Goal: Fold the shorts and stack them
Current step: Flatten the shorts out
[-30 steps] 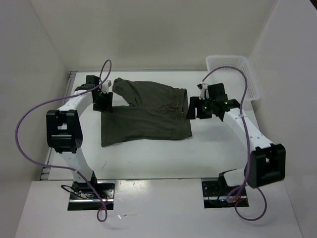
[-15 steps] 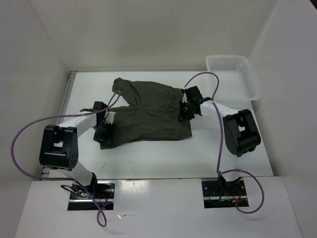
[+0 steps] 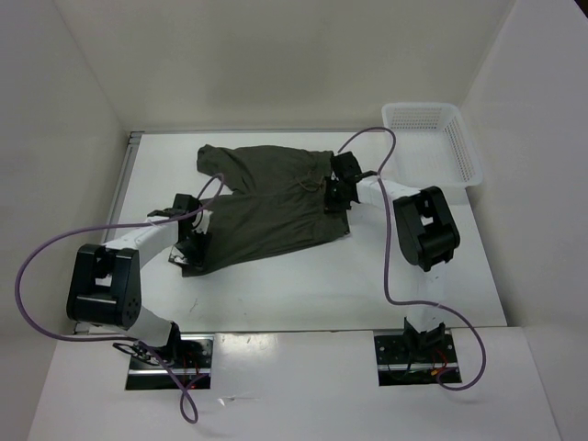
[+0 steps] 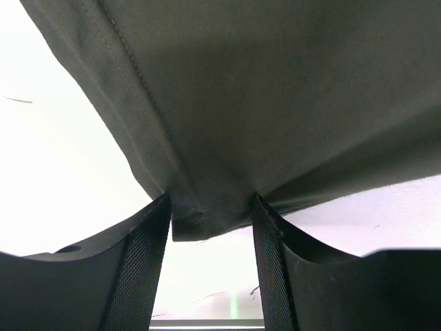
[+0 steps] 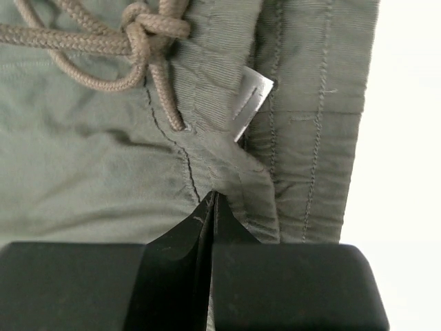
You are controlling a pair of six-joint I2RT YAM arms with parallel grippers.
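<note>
The dark olive shorts [image 3: 266, 207] lie spread on the white table, waistband to the right and both legs pointing left. My right gripper [image 3: 333, 195] is at the waistband, and the right wrist view shows it [image 5: 212, 196] shut on a fold of waistband cloth beside the knotted drawstring [image 5: 138, 34] and a white label [image 5: 251, 96]. My left gripper [image 3: 193, 243] is at the near leg's lower-left hem corner. In the left wrist view that hem corner [image 4: 207, 221] sits between the spread fingers [image 4: 145, 262], and the left gripper [image 4: 210, 200] is open.
A white mesh basket [image 3: 432, 138] stands at the back right corner of the table. White walls close the table in at the back and on both sides. Purple cables loop from both arms.
Both arms swung in onto the shorts. The right gripper shut on the waistband and shifted it back and left. The left gripper came down to the near leg's hem corner.
</note>
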